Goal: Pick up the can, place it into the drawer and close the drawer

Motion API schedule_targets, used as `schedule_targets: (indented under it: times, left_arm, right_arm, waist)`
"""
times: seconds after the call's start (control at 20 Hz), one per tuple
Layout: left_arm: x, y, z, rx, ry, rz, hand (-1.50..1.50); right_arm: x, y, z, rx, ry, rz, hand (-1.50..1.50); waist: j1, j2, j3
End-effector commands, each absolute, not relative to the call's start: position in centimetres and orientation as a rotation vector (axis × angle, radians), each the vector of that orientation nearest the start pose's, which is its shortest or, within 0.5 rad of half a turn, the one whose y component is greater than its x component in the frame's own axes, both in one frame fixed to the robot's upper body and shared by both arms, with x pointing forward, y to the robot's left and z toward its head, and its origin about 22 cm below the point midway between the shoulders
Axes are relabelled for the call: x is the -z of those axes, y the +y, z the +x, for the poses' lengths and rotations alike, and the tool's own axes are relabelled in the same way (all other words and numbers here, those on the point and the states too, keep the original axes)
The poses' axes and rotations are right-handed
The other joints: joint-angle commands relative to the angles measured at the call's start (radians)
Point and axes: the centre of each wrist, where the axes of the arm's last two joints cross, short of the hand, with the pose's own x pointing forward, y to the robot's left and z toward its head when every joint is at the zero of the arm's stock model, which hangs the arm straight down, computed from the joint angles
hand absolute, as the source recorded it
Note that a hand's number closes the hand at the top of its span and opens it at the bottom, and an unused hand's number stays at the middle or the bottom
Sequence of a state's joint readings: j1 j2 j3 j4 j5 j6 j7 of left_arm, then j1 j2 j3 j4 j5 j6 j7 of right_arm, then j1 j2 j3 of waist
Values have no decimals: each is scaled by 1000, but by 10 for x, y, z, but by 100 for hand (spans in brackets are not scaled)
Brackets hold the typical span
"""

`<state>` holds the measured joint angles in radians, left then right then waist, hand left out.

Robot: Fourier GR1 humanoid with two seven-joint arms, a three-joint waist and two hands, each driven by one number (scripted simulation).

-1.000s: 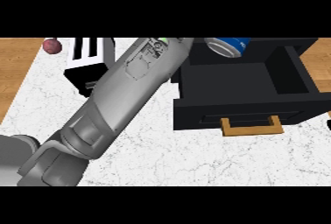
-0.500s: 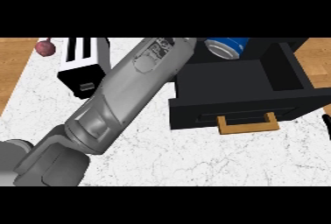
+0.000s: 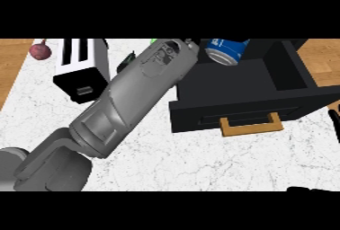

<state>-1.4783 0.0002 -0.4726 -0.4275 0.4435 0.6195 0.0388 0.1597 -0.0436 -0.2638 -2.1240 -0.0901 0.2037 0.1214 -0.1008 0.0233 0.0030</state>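
Reaching up the frame's middle, the left forearm (image 3: 133, 103) hides its own hand, so I cannot tell its grip; the open drawer (image 3: 249, 105) sits right of it, the tilted can (image 3: 225, 49) above the drawer's upper left corner, nearer than before, right hand (image 3: 334, 123) idle at right edge

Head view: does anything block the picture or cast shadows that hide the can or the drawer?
Head view: the grey left forearm crosses the middle and hides its own hand; the blue cylindrical can shows at the top edge, partly cut off; the open black drawer is dark inside, so its floor is hard to read; light on the white marble counter is even, no glare.
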Motion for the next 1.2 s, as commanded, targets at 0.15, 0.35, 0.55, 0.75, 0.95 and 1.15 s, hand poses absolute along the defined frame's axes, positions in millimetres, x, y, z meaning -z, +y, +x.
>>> schedule_targets:
  times: [0.15,0.35,0.55,0.75,0.95,1.15]
  left_arm:
    - [-182,-13,427,293,-1766,251,150]
    - [-172,-9,428,326,-1811,302,150]
    - [-159,-4,428,262,-1772,314,-150]
    - [-175,-7,432,238,-1772,348,-150]
    - [-150,2,431,221,-1787,388,-150]
    - [-155,-2,428,187,-1776,345,-150]
  right_arm:
    - [-111,-292,181,-27,-1865,-145,-150]
    - [-113,-299,185,-35,-1877,-149,-150]
    - [-119,-290,185,-47,-1881,-130,-150]
    - [-108,-295,184,-32,-1872,-137,-150]
    - [-120,-290,189,-61,-1893,-132,-150]
    - [-122,-292,186,-58,-1905,-153,-150]
  waist:
    - [-12,3,0]
    - [-15,7,0]
    - [-36,11,0]
    - [-22,6,0]
    - [-36,14,0]
    - [-23,8,-1]
